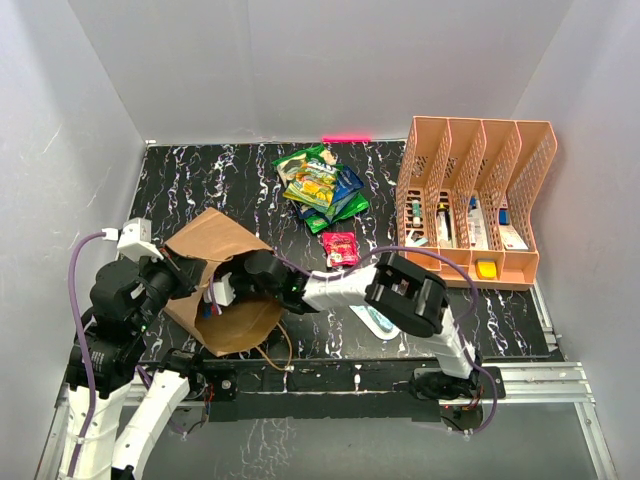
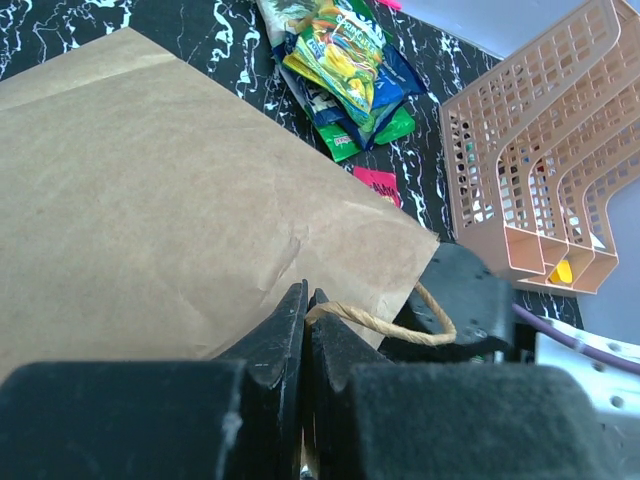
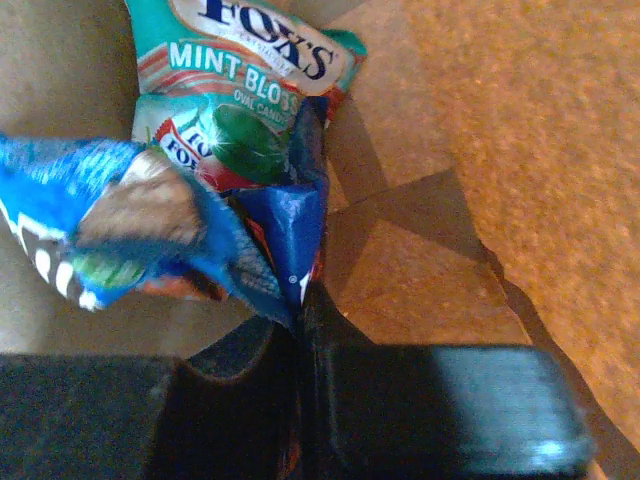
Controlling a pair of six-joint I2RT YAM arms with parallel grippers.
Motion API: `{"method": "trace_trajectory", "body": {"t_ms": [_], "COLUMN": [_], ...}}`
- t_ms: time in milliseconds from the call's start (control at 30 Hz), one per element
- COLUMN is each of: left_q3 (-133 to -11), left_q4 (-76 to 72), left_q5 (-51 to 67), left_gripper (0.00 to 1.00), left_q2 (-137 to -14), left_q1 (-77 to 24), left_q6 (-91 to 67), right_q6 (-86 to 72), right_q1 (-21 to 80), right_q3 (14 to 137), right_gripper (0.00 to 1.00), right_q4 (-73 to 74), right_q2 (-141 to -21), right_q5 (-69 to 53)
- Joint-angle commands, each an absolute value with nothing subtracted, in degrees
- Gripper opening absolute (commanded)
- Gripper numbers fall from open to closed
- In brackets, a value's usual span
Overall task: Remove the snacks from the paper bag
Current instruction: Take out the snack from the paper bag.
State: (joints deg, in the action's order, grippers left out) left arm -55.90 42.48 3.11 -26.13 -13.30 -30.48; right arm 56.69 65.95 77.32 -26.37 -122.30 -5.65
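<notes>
Rim held, corner caught: on the black marbled table (image 1: 210,175) the paper bag (image 1: 215,240) lies on its side. The left tool (image 2: 307,300) is fully closed on the bag's rim, right beside the twisted handle (image 2: 400,325). The right tool (image 3: 300,320) is deep inside the mouth, jaws tight on one thin corner of a blue packet (image 3: 285,235).

So little foil is caught that a quick pull could let the packet slip free. A teal mint packet (image 3: 240,70) lies just ahead of the right tool, touching the blue one, and may be dragged along or left wedged deeper. If the rim hold gives, the whole bag would likely slide with the arm.

Brown paper walls stand close on either side of the right tool, so the only free way looks to be straight back through the mouth. Behind it, outside the bag, bare table lies near a red packet (image 1: 341,248) and the pile of snacks (image 1: 320,185) already out. The peach organizer (image 1: 480,150) stands well beyond.
</notes>
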Motion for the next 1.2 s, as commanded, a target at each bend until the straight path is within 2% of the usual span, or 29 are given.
{"method": "trace_trajectory", "body": {"t_ms": [0, 367, 500, 800, 967, 1167], "left_q3": [-56.34, -56.72, -56.66, -56.66, -56.69, -56.82], "left_q4": [42.17, 41.4, 41.33, 40.57, 41.01, 40.12], "left_q5": [1.55, -0.32, -0.49, 0.02, -0.53, -0.26], "left_gripper": [0.0, 0.0, 0.0, 0.0, 0.0, 0.0], "left_q2": [-26.26, -26.51, -26.62, -27.15, -26.94, -27.63], "left_q1": [-13.38, -13.39, -13.4, -13.44, -13.4, -13.42], "left_q6": [-31.23, -32.7, -33.59, -34.2, -34.32, -34.33], "right_q6": [51.95, 42.43, 38.15, 37.02, 36.66, 34.28], "right_q1": [67.08, 68.55, 68.6, 68.52, 68.55, 68.55], "right_q3": [74.31, 67.54, 66.66, 68.31, 66.21, 60.17], "right_gripper": [0.08, 0.07, 0.08, 0.08, 0.08, 0.08], "right_q4": [-29.21, -25.39, -25.25, -22.09, -22.73, -23.29], "right_q2": [-114.38, -104.89, -101.6, -104.81, -100.7, -89.99], "right_q5": [-7.59, -7.39, -2.81, 2.63, -2.2, -12.76]}}
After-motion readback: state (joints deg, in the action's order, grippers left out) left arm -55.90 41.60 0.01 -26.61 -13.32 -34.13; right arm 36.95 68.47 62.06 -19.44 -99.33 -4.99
